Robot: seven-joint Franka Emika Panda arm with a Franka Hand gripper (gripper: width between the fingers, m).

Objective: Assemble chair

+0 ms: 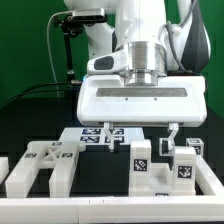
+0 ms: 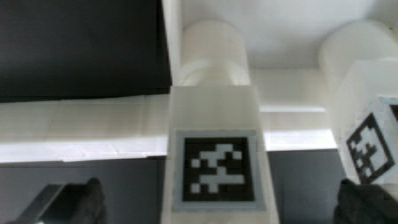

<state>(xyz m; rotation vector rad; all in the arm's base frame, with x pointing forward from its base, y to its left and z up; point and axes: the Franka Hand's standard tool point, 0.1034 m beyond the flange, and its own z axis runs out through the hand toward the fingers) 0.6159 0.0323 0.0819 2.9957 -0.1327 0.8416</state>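
The chair is in loose white parts with black-and-white tags. An upright white leg (image 1: 142, 163) stands in the front middle, and a second one (image 1: 185, 165) stands to the exterior view's right. A wide frame-like part (image 1: 35, 168) lies on the exterior view's left. My gripper (image 1: 140, 136) hangs open just above the middle leg, one finger on each side. In the wrist view the tagged leg (image 2: 217, 120) lies between my dark fingertips (image 2: 71, 203), and the gripper (image 2: 222, 208) does not touch it. The second leg (image 2: 365, 100) is beside it.
The marker board (image 1: 92, 135) lies on the black table behind the parts. A white rail (image 1: 100, 207) runs along the front edge. In the wrist view a white strip (image 2: 89, 125) borders the black table (image 2: 80, 50).
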